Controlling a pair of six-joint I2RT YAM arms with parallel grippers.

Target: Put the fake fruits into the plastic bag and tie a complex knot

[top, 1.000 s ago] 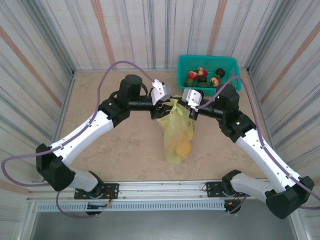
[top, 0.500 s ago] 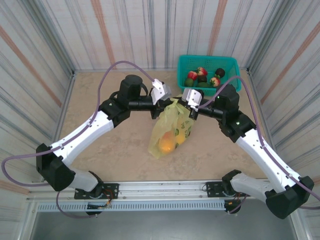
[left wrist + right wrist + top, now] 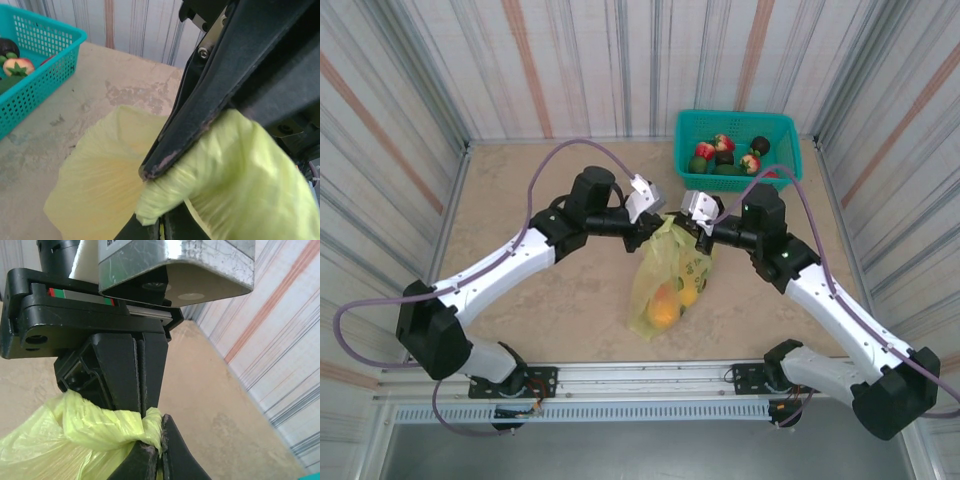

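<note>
At frame centre the left gripper (image 3: 654,217) has just clamped onto the plastic bag (image 3: 672,268) beside the right gripper (image 3: 689,224), likewise pinching it; fake fruits (image 3: 666,296) sit inside, so tying can start.

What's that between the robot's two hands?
The bunched top of the yellow-green plastic bag; the top view shows it running from the left hand to the right hand.

yellow-green plastic bag (image 3: 675,262) mid-table, top bunched; orange fake fruits (image 3: 665,311) inside.
</note>
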